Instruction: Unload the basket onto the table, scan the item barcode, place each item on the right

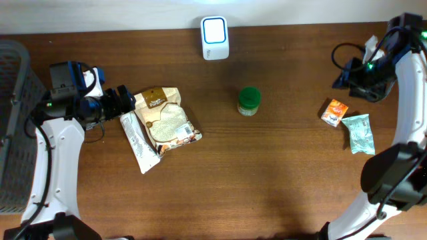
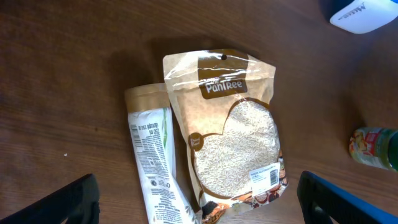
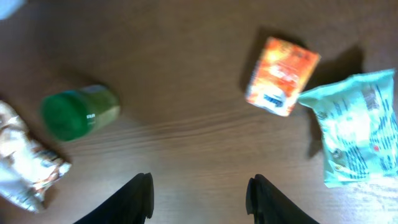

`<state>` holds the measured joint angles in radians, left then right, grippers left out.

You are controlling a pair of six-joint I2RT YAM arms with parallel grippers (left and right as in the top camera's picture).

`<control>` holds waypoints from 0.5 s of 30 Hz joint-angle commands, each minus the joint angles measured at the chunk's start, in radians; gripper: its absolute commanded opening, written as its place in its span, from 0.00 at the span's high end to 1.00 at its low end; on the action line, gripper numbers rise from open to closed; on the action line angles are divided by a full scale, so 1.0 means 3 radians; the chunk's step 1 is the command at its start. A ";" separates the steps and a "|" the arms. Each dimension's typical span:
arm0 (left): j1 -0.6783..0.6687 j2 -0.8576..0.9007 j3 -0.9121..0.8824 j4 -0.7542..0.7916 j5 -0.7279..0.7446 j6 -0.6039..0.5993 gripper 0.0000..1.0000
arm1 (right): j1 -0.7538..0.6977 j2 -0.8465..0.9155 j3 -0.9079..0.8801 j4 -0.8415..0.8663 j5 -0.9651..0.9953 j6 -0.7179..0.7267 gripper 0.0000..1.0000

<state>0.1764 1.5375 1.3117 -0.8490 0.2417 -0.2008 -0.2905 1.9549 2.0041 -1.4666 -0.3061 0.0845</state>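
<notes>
Hovering over PanTree rice pouch [image 2: 231,146] with left pincer [image 1: 125,100] wide open, empty, probably lining up a grab for the pouch; right pincer [image 3: 199,196] part-open, empty.

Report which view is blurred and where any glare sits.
Right wrist view: blurred, orange box and green-lidded jar soft. Left wrist view: sharp, rice pouch lettering legible, slight sheen on its top. Overhead view: sharp, scanner face blown out white.

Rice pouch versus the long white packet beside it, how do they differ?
The rice pouch is wide and brown, with a clear window showing grains; the long white packet is narrow and opaque. The rice pouch shows a brand name; the long white packet shows fine print. Both lie flat on the table.
</notes>
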 commanded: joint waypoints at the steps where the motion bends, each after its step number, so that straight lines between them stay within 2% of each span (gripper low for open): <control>1: 0.0011 -0.0008 0.0013 0.0004 -0.0011 0.0066 0.01 | 0.0342 -0.0217 0.0146 -0.0134 -0.0189 -0.0111 0.51; 4: 0.0011 -0.0008 0.0013 0.0003 -0.0011 0.0065 0.01 | 0.0748 -0.0177 0.0127 -0.0136 -0.0177 -0.0109 0.25; 5: 0.0011 -0.0008 0.0013 0.0003 -0.0011 0.0066 0.01 | 0.0879 -0.0148 0.0125 -0.0085 -0.0175 -0.0109 0.20; 6: 0.0011 -0.0008 0.0013 0.0003 -0.0011 0.0066 0.01 | 0.1006 -0.0113 0.0120 -0.0004 -0.0177 -0.0108 0.18; 9: 0.0011 -0.0008 0.0013 0.0003 -0.0011 0.0066 0.01 | 0.1326 -0.0032 0.0066 0.0305 -0.0175 -0.0108 0.00; 12: 0.0011 -0.0008 0.0013 0.0003 -0.0011 0.0066 0.01 | 0.1606 0.0102 -0.0015 0.0701 -0.0134 -0.0109 0.02; 15: 0.0011 -0.0008 0.0013 0.0003 -0.0011 0.0066 0.01 | 0.1822 0.0319 -0.0017 0.0904 0.0281 -0.0108 0.00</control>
<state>0.1764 1.5375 1.3117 -0.8494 0.2417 -0.2008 0.2127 1.9965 2.0098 -1.2205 -0.3279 0.0521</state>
